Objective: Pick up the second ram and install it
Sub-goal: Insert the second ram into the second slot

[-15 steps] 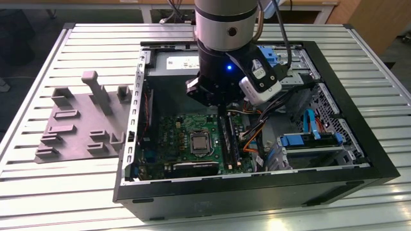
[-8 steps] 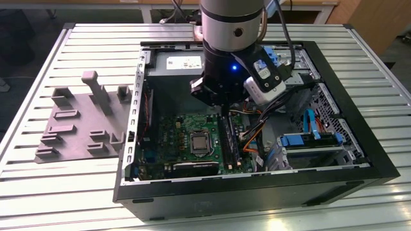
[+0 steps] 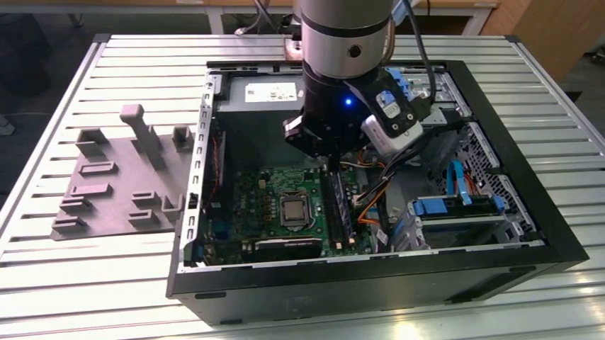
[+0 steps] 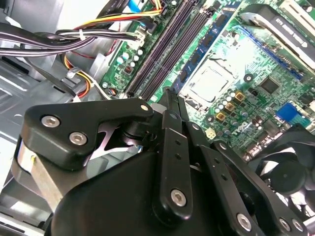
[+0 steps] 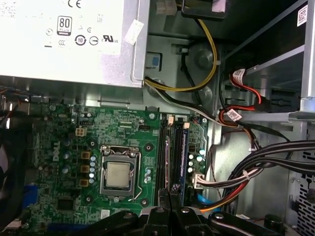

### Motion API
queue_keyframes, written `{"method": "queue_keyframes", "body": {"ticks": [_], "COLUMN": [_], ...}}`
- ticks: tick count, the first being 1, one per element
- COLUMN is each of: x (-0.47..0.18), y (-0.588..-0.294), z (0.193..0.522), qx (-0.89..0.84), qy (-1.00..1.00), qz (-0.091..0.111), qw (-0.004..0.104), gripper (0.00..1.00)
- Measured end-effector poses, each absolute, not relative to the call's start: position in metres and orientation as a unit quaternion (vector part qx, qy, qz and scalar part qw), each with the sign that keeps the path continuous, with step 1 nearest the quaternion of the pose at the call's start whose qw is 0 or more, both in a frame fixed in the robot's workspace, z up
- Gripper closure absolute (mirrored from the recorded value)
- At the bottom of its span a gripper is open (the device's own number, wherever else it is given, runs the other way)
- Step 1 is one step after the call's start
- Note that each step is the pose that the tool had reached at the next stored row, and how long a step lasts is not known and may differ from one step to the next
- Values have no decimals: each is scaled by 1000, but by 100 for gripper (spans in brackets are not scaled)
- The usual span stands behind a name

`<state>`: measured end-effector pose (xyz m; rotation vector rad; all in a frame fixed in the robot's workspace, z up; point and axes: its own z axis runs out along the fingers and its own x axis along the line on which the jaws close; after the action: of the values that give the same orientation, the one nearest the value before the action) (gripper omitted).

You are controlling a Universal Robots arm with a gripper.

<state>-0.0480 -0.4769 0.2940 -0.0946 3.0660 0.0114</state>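
Note:
My gripper (image 3: 329, 159) reaches down into the open computer case (image 3: 529, 248), over the green motherboard (image 3: 255, 205). In both wrist views its black fingers are pressed together, and I see nothing gripped between them. Their tips (image 4: 169, 93) hover at one end of the memory slots (image 5: 167, 157), beside the processor socket (image 5: 118, 172). A long, dark, thin stick, the second ram (image 3: 338, 205), stands on edge in the slot bank under the gripper. In the first wrist view it is a dark strip (image 5: 180, 152). I cannot tell whether the tips touch it.
The grey power-supply box (image 5: 69, 39) sits at one end of the case. Bundled cables (image 5: 256, 167) and a blue drive bay (image 3: 454, 209) crowd the side toward the exterior view's right. A grey slotted tray (image 3: 113, 177) lies on the slatted table outside the case.

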Motion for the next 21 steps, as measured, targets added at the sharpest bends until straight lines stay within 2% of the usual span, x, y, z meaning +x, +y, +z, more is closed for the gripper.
{"method": "queue_keyframes", "body": {"ticks": [21], "x": [-48], "y": [-473], "z": [266], "qx": [-31], "qy": [999], "qz": [3], "qw": [37], "gripper": [88]}}
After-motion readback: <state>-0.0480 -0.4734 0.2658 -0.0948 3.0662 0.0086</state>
